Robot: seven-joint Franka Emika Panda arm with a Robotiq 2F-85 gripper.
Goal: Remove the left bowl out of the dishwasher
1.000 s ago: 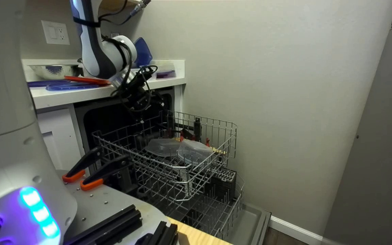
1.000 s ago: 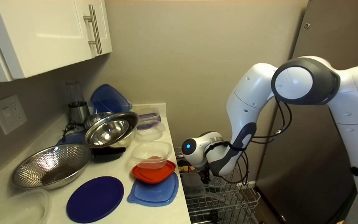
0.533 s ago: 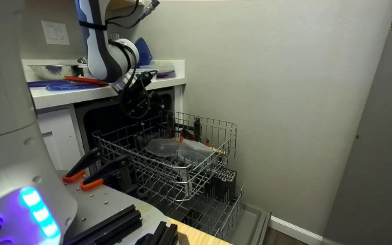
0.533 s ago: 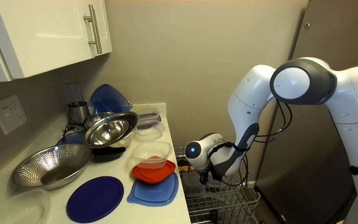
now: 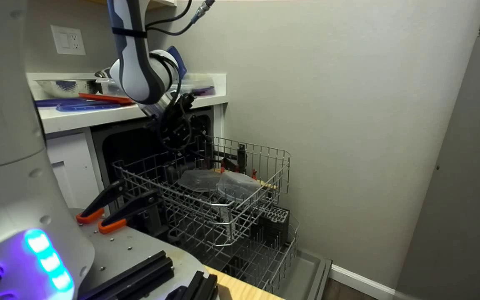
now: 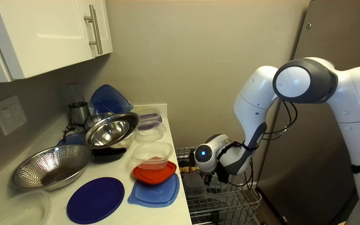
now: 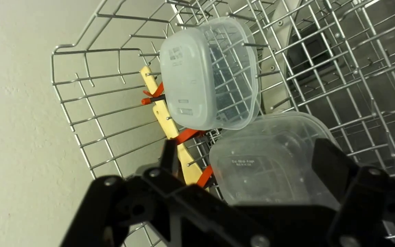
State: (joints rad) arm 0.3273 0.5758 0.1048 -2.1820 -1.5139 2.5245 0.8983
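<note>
One translucent left bowl, greyish, round-cornered, lettered; jaws spread wide apart.

"What's in the upper rack of the dishwasher?"
"A left plastic container and, beside it, a right plastic container."
"And the gripper?"
"Above the rack, its grip hard to see."

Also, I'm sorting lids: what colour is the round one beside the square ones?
The round lid is dark purplish blue, clearest in an exterior view.
</note>
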